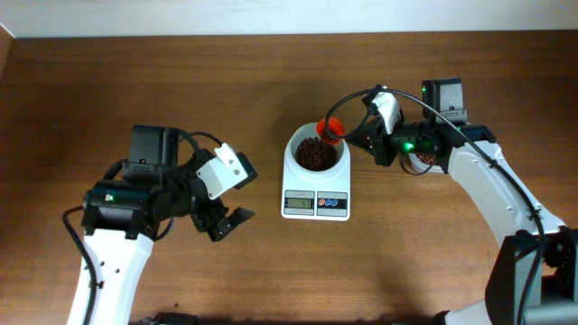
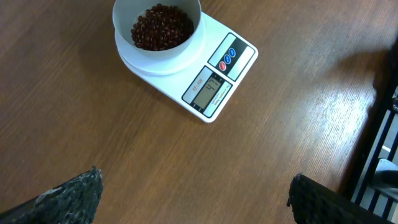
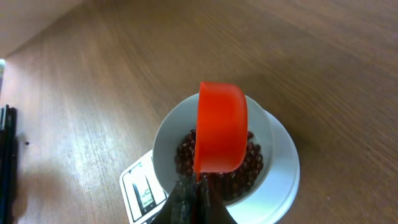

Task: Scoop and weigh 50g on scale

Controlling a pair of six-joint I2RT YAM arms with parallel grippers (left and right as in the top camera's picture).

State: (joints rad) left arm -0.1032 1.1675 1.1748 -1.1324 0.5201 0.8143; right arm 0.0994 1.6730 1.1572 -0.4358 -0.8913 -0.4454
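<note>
1. Overhead view: the scale (image 1: 315, 176) sits mid-bench, with its display (image 1: 299, 203) on the near side. The beans (image 1: 315, 155) lie heaped in its bowl (image 1: 293, 144).
2. Right gripper (image 1: 359, 137): fingers together, clamped on the handle of the scoop (image 1: 331, 131). It reaches in from the right and holds the scoop over the bowl's far-right rim.
3. Right wrist view: the scoop is tipped with its back towards the camera and its mouth facing down at the beans. Whether any beans remain inside it cannot be seen.
4. Left gripper (image 1: 224, 217): fingers wide apart and holding nothing. It hangs over bare bench (image 1: 135, 81), left of and nearer than the scale and well apart from it.
5. Left wrist view: the display is lit, but its digits are too blurred to read with confidence.
6. Handling of the beans (judged): these are small, hard, light grains that pour freely and roll or bounce when dropped. Fingers cannot pinch them usefully, so they should travel only in the scoop.
7. Where to hold (judged): the scoop looks stiff and light, and is best gripped by the handle, as here. Tilting it gently lets grains trickle rather than dump.
8. Caution (judged): the scale looks light and may slide, and any touch on the bowl would disturb the reading.
</note>
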